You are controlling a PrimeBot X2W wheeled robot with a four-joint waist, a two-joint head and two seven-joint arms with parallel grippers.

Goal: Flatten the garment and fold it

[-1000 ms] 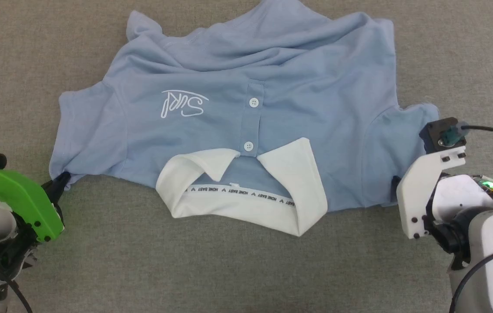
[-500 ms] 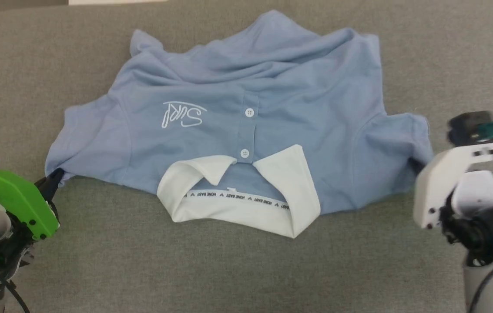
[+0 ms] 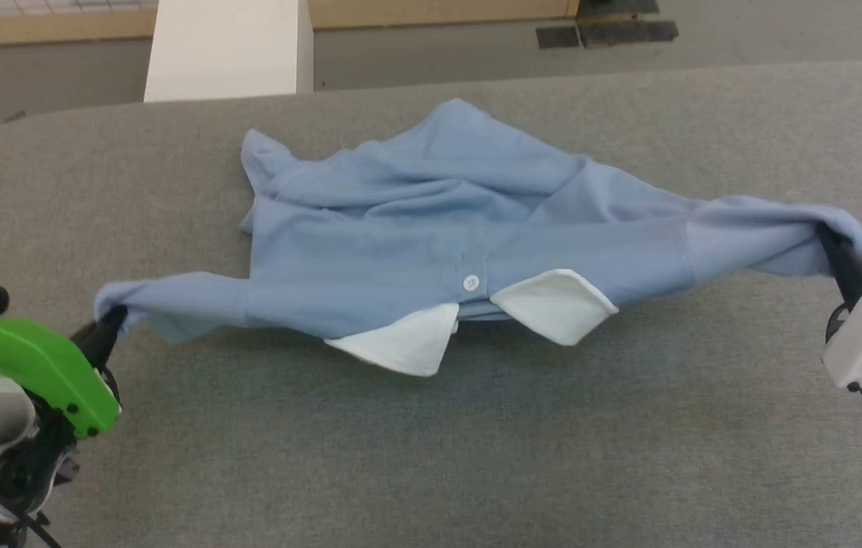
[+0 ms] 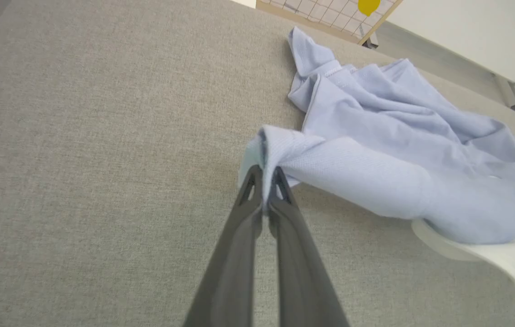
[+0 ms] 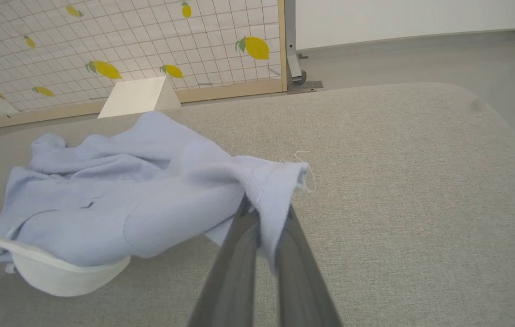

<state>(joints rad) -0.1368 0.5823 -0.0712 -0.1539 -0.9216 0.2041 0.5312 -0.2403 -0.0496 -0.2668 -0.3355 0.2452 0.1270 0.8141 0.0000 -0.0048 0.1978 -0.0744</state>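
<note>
The light blue polo shirt (image 3: pixel 415 236) is stretched across the grey tabletop (image 3: pixel 476 457), white collar (image 3: pixel 552 304) toward 6 o'clock. The left tool (image 3: pixel 111 318) pinches its 9 o'clock sleeve and the right tool (image 3: pixel 832 242) pinches its 3 o'clock sleeve.

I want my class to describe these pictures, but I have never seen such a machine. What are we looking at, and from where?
It is a two-armed robot. One picture looks down from its head; the other two come from cameras on its two wrists. On the grey padded table lies a light blue polo shirt with a white collar. The left gripper is shut on one sleeve, the right gripper on the other, stretching the shirt between them.
</note>
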